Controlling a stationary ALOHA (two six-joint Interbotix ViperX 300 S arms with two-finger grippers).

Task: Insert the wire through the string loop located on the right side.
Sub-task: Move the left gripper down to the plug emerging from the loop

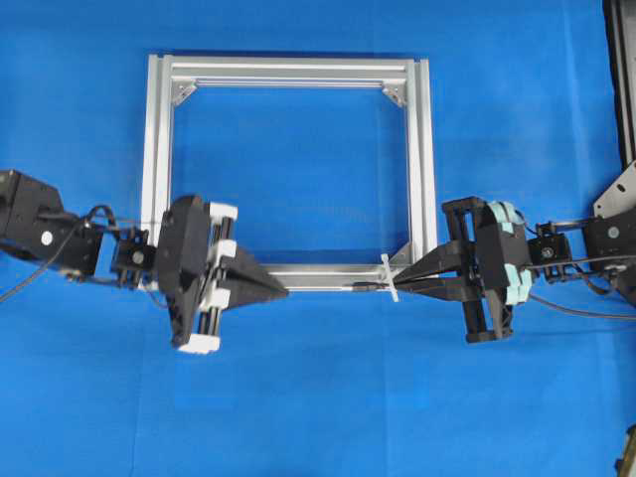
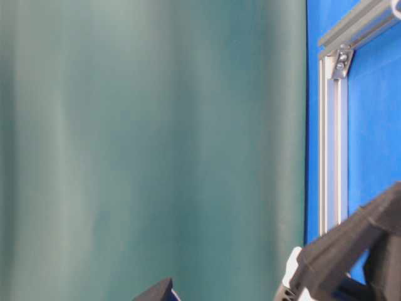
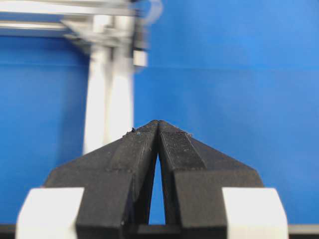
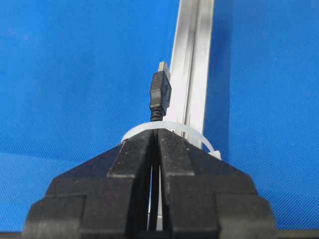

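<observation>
Jaws, right [image 4: 157,133]: pressed together, tips meeting on the wire [image 4: 160,94], which runs back between my fingers [image 4: 133,159] and out past the tips.
Jaws, left [image 3: 158,124]: tips touching, nothing between them; a narrow wedge of blue shows behind the tips.
Wire: black plug body with a small silvery tip stands at twelve o'clock from my right tips, just past the string loop [image 4: 192,135]; the plug has gone through the ring.
String loop: white band arcing across my right tips from nine to three o'clock, its short tail at four o'clock. From overhead the string loop sits on the lower rail of the frame [image 1: 159,149], near its lower right corner.
Frame: silver square of grooved rails on the bench [image 1: 318,397]; one rail runs off toward twelve o'clock just beside the plug in my right wrist view, and a blurred rail lies at eleven o'clock from my left tips.
Left jaws, overhead: near the middle of the frame's lower side, pointing toward three o'clock along the bottom rail, well apart from the loop.
Right jaws, overhead: pointing toward nine o'clock, tips at the loop.
Bench: blue cloth all around.
</observation>
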